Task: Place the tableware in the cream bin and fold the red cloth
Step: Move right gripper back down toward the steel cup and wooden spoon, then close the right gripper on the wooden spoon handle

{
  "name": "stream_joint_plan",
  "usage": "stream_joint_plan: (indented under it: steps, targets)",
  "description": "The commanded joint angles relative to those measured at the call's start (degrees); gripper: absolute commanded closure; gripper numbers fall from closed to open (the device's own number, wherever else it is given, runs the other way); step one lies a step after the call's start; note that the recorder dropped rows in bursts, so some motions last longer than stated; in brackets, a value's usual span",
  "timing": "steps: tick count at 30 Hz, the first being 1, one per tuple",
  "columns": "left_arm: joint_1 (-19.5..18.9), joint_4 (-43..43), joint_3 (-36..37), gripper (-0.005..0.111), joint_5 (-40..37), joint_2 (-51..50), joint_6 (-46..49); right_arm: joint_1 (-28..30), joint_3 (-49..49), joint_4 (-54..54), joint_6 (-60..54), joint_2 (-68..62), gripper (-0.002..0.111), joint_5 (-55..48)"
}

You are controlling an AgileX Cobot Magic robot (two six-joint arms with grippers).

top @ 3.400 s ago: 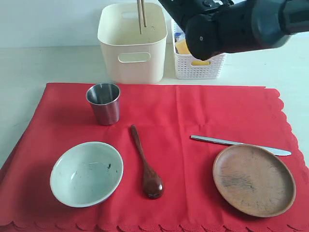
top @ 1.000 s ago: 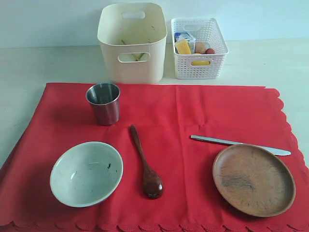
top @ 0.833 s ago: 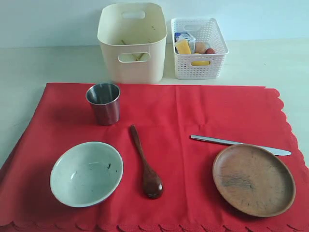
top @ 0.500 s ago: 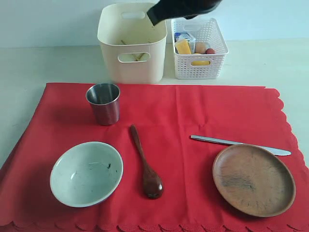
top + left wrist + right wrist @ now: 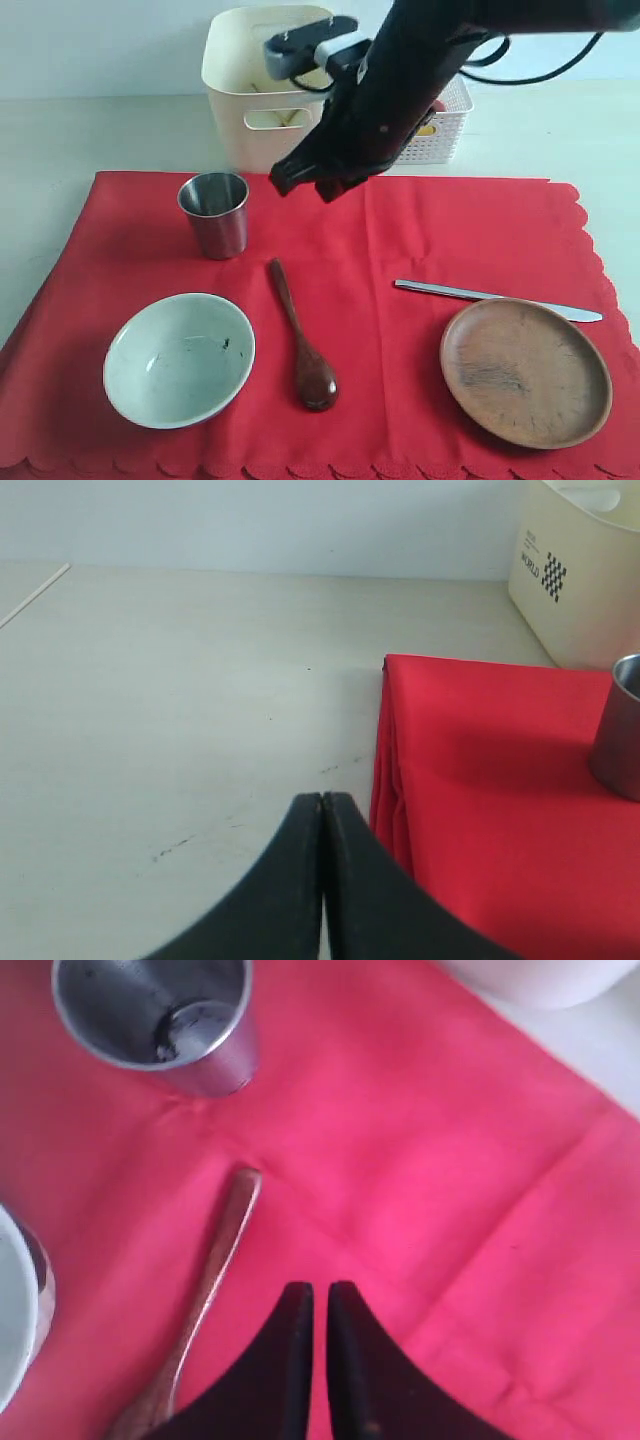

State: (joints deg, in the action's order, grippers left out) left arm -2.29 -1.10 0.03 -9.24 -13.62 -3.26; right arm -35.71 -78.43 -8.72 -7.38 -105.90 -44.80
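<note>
The red cloth (image 5: 450, 230) lies spread flat on the table. On it stand a steel cup (image 5: 214, 213), a pale bowl (image 5: 180, 358), a dark wooden spoon (image 5: 300, 335), a metal knife (image 5: 495, 298) and a brown wooden plate (image 5: 525, 370). The cream bin (image 5: 250, 100) stands behind the cloth, with chopsticks (image 5: 287, 118) showing through its handle hole. My right gripper (image 5: 300, 187) hovers over the cloth right of the cup and behind the spoon handle, shut and holding nothing (image 5: 319, 1288). My left gripper (image 5: 323, 798) is shut and empty beside the cloth's left edge (image 5: 480, 830).
A white lattice basket (image 5: 452, 125) with food stands right of the cream bin, mostly behind my right arm. Bare table (image 5: 180, 700) stretches left of the cloth. The cup (image 5: 620, 730) and the bin (image 5: 580, 570) show in the left wrist view.
The right arm, out of view a second ago, has come in from the top and dropped towards the cloth near the cup. The tableware has not moved.
</note>
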Motion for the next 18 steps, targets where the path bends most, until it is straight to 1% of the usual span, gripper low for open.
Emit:
stream_joint_plan:
  steps: [1,5,8,12,16,18]
  targets:
    - [0.1,0.3,0.0,0.106,0.4,-0.5,0.0,-3.5,0.4,-0.3,-1.5,-4.4,0.102,0.3]
    - [0.1,0.3,0.0,0.106,0.4,-0.5,0.0,-7.4,0.4,-0.3,-1.4,-6.6,0.102,1.0]
    - [0.1,0.3,0.0,0.106,0.4,-0.5,0.0,-9.3,0.4,2.0,0.6,-7.8,0.1,1.5]
    - [0.1,0.3,0.0,0.106,0.4,-0.5,0.0,-10.3,0.4,8.4,10.0,-9.6,0.088,0.8]
    - [0.1,0.3,0.0,0.106,0.4,-0.5,0.0,-10.3,0.4,8.7,11.1,-10.7,0.072,-0.2]
    - [0.1,0.3,0.0,0.106,0.4,-0.5,0.0,-10.3,0.4,8.1,10.8,-11.0,0.066,-0.2]
